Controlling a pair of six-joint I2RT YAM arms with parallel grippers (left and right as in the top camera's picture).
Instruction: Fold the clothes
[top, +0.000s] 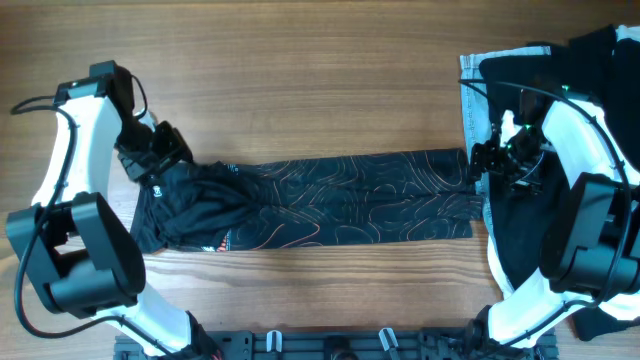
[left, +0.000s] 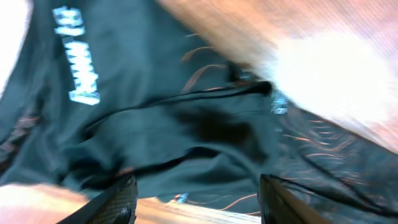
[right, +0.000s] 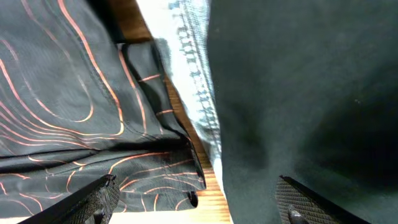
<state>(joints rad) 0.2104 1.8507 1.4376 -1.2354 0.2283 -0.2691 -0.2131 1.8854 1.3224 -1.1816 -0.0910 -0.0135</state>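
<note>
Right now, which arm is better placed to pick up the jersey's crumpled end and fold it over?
Left. Its open left tool is directly over the cycling jersey's bunched end. The right tool, also open, is at the jersey's flat opposite end, beside the plain black garment.

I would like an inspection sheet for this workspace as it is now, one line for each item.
Surface: wooden table, grain running left to right.
Job's things: black jersey lying as a long strip, its left end bunched.
Clutter: plain black garment on pale blue fabric at the right edge.
Grippers: left hand open over the strip's left end; right hand open over its right end.
Cables: black cable on the left arm; thin cable over the right arm.
Surroundings: mounting rail at the near edge.
</note>
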